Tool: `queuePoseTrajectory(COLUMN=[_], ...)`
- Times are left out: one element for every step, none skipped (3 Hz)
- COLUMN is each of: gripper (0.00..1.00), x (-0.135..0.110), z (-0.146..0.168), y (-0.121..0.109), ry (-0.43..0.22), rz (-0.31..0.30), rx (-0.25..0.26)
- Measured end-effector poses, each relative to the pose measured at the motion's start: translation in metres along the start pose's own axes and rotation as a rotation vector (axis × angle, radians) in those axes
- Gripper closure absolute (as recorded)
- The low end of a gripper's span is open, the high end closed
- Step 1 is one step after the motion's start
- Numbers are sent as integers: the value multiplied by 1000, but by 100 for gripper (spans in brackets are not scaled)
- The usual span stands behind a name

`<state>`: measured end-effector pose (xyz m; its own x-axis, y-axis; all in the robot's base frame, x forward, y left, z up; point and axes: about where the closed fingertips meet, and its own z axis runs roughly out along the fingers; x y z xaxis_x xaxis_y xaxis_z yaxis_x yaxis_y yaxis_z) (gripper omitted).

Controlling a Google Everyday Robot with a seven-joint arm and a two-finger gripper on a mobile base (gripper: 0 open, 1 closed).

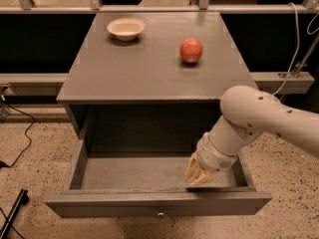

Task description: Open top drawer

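The top drawer (134, 204) of the grey cabinet stands pulled far out toward me, its inside bare. A small round knob (160, 214) sits at the centre of its front. My gripper (198, 176) reaches down inside the drawer at its right front, just behind the front panel. The white arm (259, 118) comes in from the right.
On the cabinet top (149, 63) stand a cream bowl (125, 28) at the back left and a red apple (191, 50) at the back right. A rail runs behind the cabinet. Cables lie on the speckled floor at the left (20, 148).
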<state>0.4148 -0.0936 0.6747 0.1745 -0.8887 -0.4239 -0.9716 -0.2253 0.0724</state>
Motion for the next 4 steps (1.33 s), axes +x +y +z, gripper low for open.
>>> queuePoseTrajectory(gripper=[100, 100, 82, 59], x=[-10, -11, -17, -17], z=[-32, -74, -114, -116], y=[-2, 3, 21, 23], ry=[-35, -84, -122, -125], rz=[-38, -52, -63, -61], rx=[117, 246, 346, 350])
